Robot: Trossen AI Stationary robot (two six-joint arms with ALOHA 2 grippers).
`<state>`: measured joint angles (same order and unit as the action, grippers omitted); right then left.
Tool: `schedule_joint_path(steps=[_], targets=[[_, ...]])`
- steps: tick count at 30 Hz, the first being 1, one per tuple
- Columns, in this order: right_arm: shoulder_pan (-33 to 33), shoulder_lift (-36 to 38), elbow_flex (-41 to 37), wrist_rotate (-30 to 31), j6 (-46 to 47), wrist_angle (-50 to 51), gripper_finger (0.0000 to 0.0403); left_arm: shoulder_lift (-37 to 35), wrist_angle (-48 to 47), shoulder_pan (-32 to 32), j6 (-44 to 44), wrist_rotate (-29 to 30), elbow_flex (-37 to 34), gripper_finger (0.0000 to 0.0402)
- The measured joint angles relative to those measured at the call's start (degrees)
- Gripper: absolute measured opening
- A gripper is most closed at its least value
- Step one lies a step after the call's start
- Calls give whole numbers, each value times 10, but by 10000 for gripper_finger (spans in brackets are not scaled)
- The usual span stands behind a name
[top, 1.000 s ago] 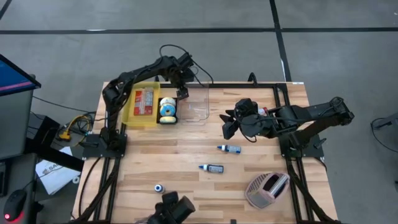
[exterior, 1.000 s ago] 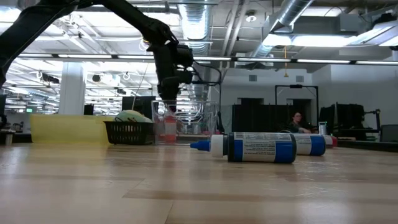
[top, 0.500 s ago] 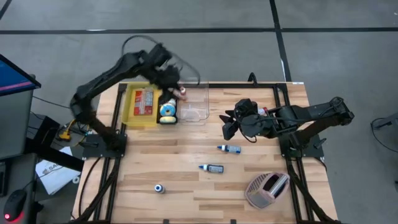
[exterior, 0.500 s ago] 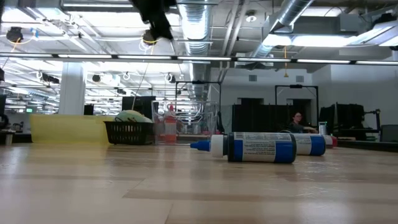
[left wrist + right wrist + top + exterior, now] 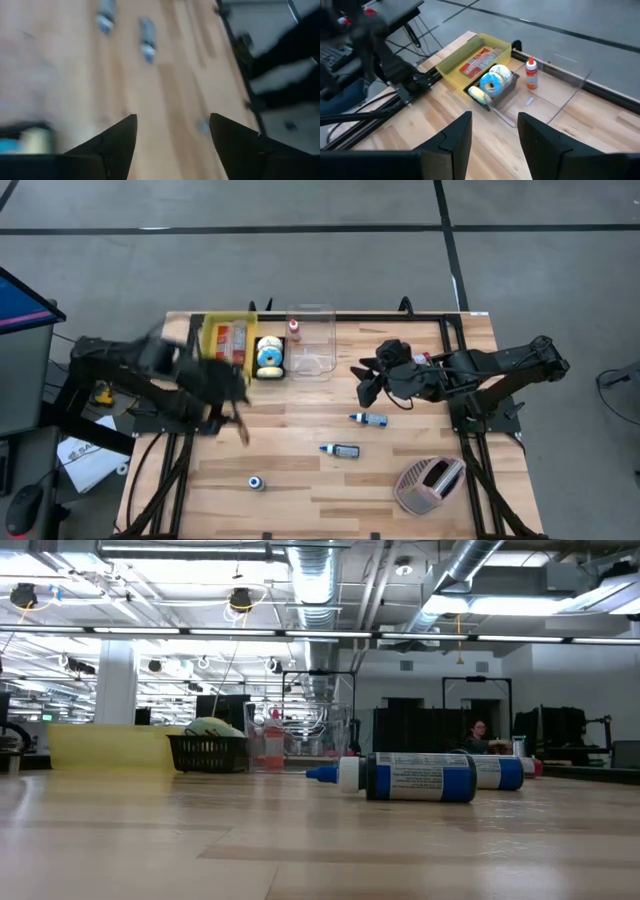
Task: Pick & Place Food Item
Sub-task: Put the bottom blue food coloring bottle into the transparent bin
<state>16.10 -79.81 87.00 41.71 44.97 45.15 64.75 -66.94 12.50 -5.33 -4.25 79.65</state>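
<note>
A small orange bottle with a white cap (image 5: 532, 73) stands upright on its base inside the clear container (image 5: 312, 352) at the table's far edge; it also shows in the high view (image 5: 293, 328). Beside the container a black basket (image 5: 268, 358) holds a blue-iced doughnut (image 5: 494, 84). My left gripper (image 5: 232, 428) hangs open and blurred over the table's left part, well clear of the container, with nothing between its fingers (image 5: 172, 145). My right gripper (image 5: 366, 386) hovers open to the right of the container, empty (image 5: 495, 134).
A yellow tray (image 5: 214, 366) with a red packet sits left of the basket. Two blue-labelled bottles (image 5: 368, 419) (image 5: 340, 450) lie mid-table, and a small round thing (image 5: 256, 482) lies near the front. A pink-and-white object (image 5: 430, 482) lies at the near right.
My left gripper has risen from the orange bottle in the clear container. It has swung quickly toward the table's left and near side, turning as it went. The bottle stays upright in the container. My right arm has kept still.
</note>
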Motion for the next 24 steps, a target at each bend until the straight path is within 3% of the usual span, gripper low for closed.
schedule_joint_path(steps=[5,11,16,24], targets=[[4,0,0,-6,-4,-9,152,32,20,155,-92,13,-76,259],[14,0,0,-9,0,-10,152,88,147,258,-159,15,-159,260],[25,0,0,-10,15,-10,152,141,210,284,-163,22,-188,260],[39,0,0,-12,25,-7,152,198,283,274,-139,64,-206,260]])
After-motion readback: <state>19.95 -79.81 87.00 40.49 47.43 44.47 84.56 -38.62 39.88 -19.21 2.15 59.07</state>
